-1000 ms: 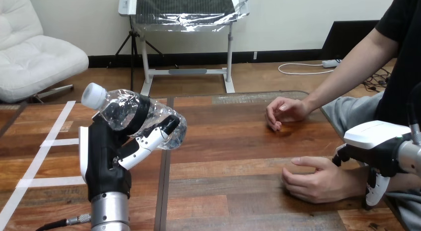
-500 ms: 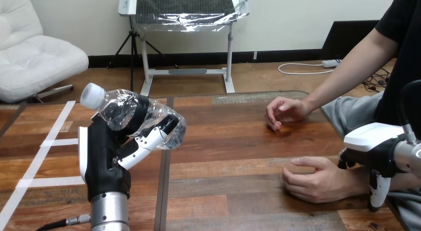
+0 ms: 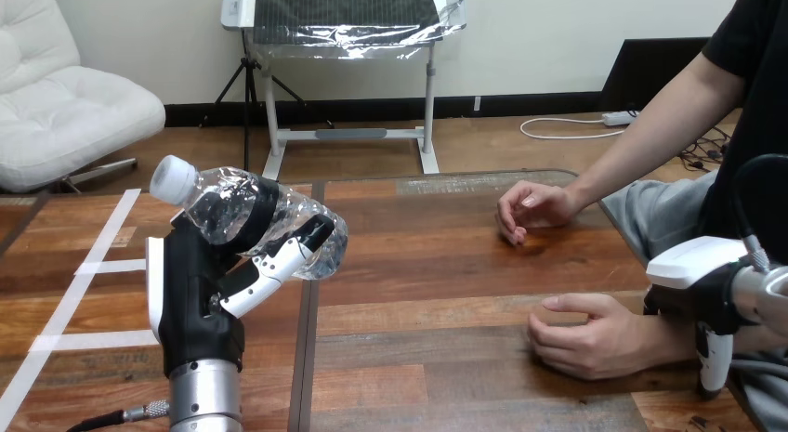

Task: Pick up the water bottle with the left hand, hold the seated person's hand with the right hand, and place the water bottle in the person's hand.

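My left hand (image 3: pixel 200 288) is raised over the table's left part and shut on a clear plastic water bottle (image 3: pixel 279 232). The bottle lies tilted in it, white cap (image 3: pixel 174 178) up and to the left. The person's near hand (image 3: pixel 585 334) rests on the table at the lower right, loosely curled and holding nothing. My right hand (image 3: pixel 708 297) sits over that arm's forearm at the right edge, behind the wrist; whether it grips the forearm is hidden. The person's far hand (image 3: pixel 530 209) rests on the table further back.
The wooden table (image 3: pixel 427 265) has a dark seam running front to back just right of my left arm. White tape lines (image 3: pixel 88 265) cross its left part. Bare wood lies between the bottle and the person's near hand.
My right hand has slid a little to the right and down along the person's forearm, away from the wrist. The left hand and bottle have stayed in place.
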